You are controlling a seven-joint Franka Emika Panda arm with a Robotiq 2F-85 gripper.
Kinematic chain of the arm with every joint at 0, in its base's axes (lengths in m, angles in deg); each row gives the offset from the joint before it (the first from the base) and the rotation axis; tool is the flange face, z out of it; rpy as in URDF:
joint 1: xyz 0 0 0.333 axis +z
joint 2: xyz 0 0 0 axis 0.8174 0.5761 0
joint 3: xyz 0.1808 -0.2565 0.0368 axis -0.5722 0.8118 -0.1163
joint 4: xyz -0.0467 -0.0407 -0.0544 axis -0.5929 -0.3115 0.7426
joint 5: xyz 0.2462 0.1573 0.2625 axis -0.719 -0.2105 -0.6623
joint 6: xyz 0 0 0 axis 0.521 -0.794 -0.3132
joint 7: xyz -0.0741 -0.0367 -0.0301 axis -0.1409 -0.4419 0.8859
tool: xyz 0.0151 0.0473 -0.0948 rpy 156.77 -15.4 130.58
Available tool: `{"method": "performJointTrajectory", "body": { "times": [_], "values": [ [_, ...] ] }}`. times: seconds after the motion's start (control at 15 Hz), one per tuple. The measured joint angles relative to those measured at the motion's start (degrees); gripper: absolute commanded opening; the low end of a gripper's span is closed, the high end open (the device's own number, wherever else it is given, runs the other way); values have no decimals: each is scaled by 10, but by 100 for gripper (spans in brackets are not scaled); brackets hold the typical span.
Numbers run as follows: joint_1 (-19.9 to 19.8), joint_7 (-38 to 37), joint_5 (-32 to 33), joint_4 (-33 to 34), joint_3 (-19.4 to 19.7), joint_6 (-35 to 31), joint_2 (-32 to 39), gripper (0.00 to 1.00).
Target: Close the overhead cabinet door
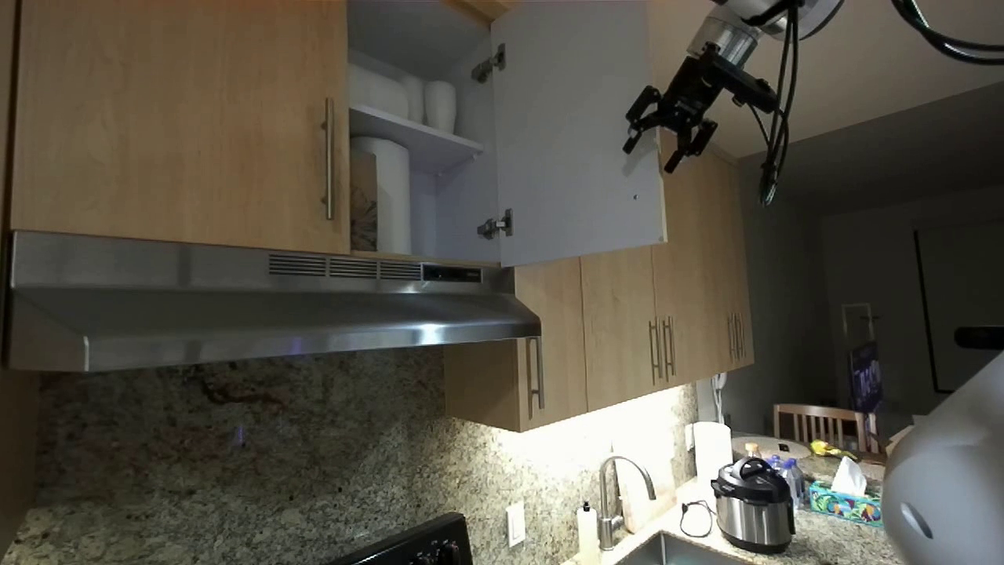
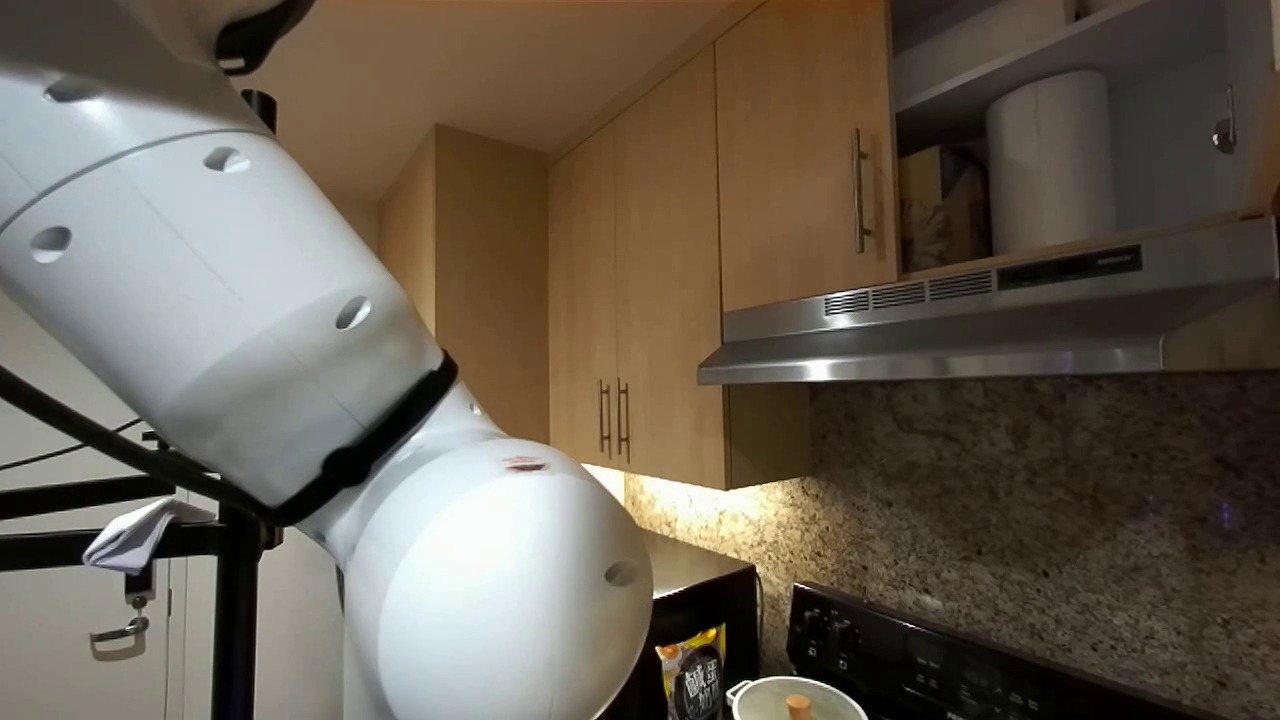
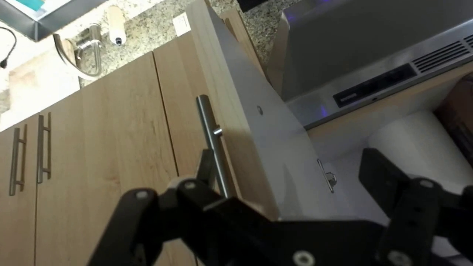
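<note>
The overhead cabinet door (image 1: 576, 141) stands swung open, its white inner face showing in an exterior view. A sliver of it shows at the right edge of an exterior view (image 2: 1252, 110). In the wrist view, the door (image 3: 269, 125) runs diagonally, with its silver bar handle (image 3: 213, 140) on the wood outer face. My gripper (image 1: 650, 157) is open at the door's free edge. In the wrist view, the gripper (image 3: 289, 162) has one finger beside the handle on the outer side and the other on the inner side. I cannot tell whether either finger touches.
The twin door (image 1: 180, 125) is shut on the left. The open cabinet holds a shelf (image 1: 420, 137) and white rolls (image 1: 392, 196). A steel range hood (image 1: 314, 314) lies below. Lower-reaching doors (image 1: 620, 329) with bar handles stand beyond the open door. The arm (image 2: 300, 300) fills an exterior view's left.
</note>
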Motion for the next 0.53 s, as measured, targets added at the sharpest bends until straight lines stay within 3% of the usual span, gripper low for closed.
{"method": "performJointTrajectory", "body": {
  "times": [0.53],
  "values": [
    [23, 50, -36, 0, 21, -33, 2, 100]
  ]
}}
